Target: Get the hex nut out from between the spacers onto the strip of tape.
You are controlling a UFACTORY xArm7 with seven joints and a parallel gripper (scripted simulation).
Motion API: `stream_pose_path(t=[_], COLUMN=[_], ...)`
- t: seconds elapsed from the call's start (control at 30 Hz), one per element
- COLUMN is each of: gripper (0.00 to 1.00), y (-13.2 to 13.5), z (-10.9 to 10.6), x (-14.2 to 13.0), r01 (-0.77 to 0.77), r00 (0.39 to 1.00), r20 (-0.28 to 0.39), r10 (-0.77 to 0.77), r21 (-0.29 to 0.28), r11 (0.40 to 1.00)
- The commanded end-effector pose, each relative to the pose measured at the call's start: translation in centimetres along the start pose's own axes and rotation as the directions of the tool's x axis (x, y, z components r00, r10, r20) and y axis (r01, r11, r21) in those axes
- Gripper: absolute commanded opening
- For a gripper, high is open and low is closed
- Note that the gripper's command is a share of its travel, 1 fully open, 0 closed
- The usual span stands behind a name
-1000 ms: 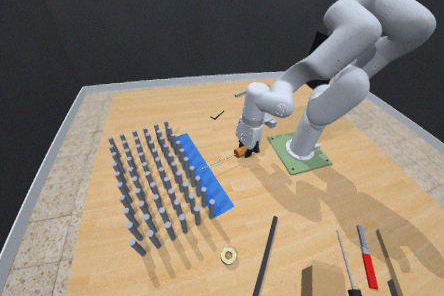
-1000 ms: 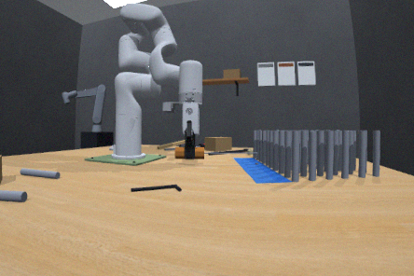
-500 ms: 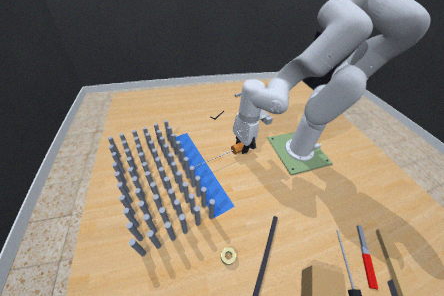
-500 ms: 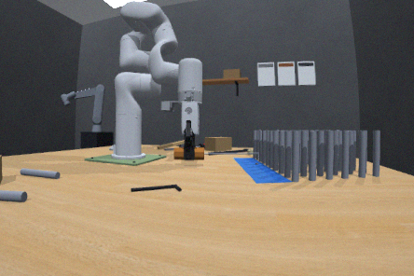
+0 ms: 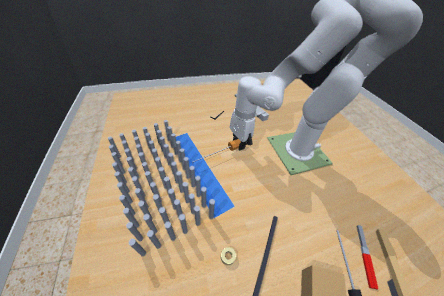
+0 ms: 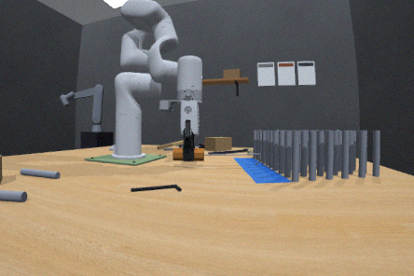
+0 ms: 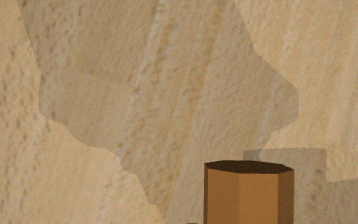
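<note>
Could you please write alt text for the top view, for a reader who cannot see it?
A white robot arm's gripper is shut on the orange-brown handle of a hook pick, whose thin shaft points toward a blue strip of tape. Beside the strip stands a grid of upright grey spacers on a wooden table; the hex nut cannot be made out.

A brass washer (image 5: 229, 255) is seen lying flat on the wooden table (image 5: 150, 107), well away from the hand. Farther off, a long dark bar (image 5: 265, 255), a red-handled tool (image 5: 367, 258) and a cardboard box (image 5: 322, 280) are laid.
</note>
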State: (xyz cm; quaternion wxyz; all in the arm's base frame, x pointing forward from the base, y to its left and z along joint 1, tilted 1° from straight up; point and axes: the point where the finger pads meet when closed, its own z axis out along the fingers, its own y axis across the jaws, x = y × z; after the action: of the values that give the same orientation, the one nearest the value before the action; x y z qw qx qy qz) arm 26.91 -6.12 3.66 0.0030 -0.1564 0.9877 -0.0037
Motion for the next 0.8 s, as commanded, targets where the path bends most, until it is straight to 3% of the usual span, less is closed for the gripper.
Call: stream_pose_path(t=[0.0, 0.77], gripper=[0.00, 0.00], y=[-0.54, -0.96], z=[-0.05, 0.01], x=[-0.15, -0.14], r01=[0.000, 0.000], r00=[1.000, 1.000], r20=[0.002, 0.002], r10=[0.000, 0.000], r21=[0.001, 0.002], r11=[1.000, 1.000])
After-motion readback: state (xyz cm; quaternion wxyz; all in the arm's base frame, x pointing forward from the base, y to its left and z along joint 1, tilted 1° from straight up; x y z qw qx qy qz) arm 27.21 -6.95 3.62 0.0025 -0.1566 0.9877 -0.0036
